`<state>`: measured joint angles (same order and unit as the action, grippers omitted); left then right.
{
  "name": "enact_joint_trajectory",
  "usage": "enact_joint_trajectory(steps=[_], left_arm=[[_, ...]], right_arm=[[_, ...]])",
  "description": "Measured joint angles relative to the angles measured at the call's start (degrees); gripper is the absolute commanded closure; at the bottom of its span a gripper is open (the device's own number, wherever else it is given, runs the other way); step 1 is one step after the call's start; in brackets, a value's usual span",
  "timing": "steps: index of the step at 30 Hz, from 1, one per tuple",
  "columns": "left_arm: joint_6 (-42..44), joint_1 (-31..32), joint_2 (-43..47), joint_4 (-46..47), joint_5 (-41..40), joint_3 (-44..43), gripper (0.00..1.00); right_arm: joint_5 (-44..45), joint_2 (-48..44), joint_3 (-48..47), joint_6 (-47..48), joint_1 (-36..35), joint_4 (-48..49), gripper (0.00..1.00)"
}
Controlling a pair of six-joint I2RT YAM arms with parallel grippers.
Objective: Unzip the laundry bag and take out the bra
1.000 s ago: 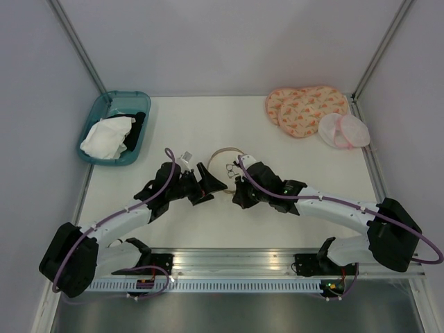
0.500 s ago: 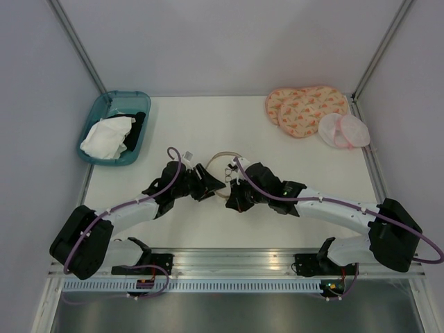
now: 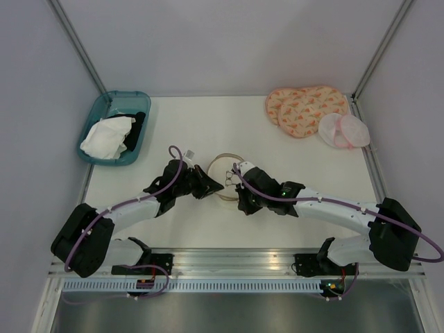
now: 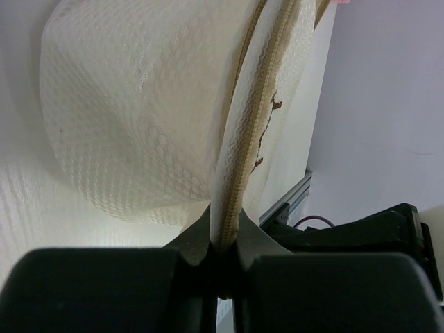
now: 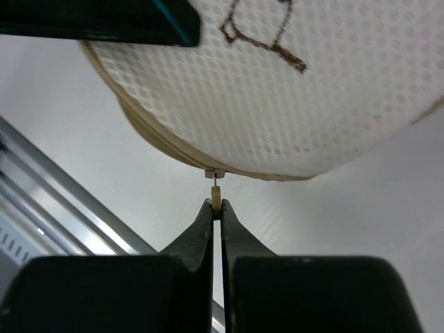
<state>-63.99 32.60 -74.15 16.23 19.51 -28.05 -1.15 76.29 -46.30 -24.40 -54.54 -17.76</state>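
The laundry bag [image 3: 226,173] is a cream-white mesh dome with a tan zipper rim and a small dark bra icon, lying at the middle of the table between my two arms. My left gripper [image 3: 207,186] is at its left edge. In the left wrist view the left gripper [image 4: 225,229] is shut on the tan zipper seam [image 4: 253,132] of the laundry bag [image 4: 132,118]. My right gripper [image 5: 217,208] is shut on the small tan zipper pull [image 5: 216,197] under the rim of the laundry bag [image 5: 298,90]. The bra icon is visible.
A teal bin [image 3: 97,113] at the back left holds a white cloth [image 3: 105,137] and a black cloth [image 3: 139,123]. A pink-orange patterned pad [image 3: 305,107] and a pale pink mesh pair [image 3: 343,130] lie at the back right. An aluminium rail [image 3: 229,261] runs along the near edge.
My left gripper has moved right onto the bag's edge and gone from open to shut on its zipper rim. The right gripper has kept hold of the pull, shifting slightly.
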Motion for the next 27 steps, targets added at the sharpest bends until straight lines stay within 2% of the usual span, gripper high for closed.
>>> enact_joint_trajectory(steps=[8,17,18,19,21,22,25,27], left_arm=[[0.6,0.0,-0.5,-0.7,0.0,-1.0,0.92],[1.0,0.0,-1.3,-0.7,0.3,-2.4,0.91],[1.1,0.0,-1.3,-0.7,0.3,-2.4,0.87],[1.1,0.0,-1.3,-0.7,0.3,-2.4,0.70],[1.8,0.0,-1.2,-0.9,0.8,-2.4,0.44],[1.9,0.0,-1.0,-1.2,1.2,-2.4,0.26],[2.4,0.0,0.6,-1.8,1.8,-2.4,0.03],[2.4,0.0,2.8,-2.6,1.8,-2.4,0.00]], right_arm=[[10.6,0.7,0.0,-0.3,0.1,-5.5,1.00],[23.6,7.2,-4.2,-2.8,1.2,-6.8,1.00],[24.3,7.5,-4.7,-2.8,1.3,-6.6,1.00],[24.8,7.5,-4.9,-2.8,1.5,-6.4,1.00],[26.8,7.5,-5.0,-2.8,1.8,-6.5,0.99],[27.8,7.5,-5.1,-2.8,2.3,-6.6,0.99],[30.5,7.5,-5.1,-2.9,4.3,-7.6,1.00],[32.1,7.5,-5.1,-3.1,5.8,-8.5,1.00]])
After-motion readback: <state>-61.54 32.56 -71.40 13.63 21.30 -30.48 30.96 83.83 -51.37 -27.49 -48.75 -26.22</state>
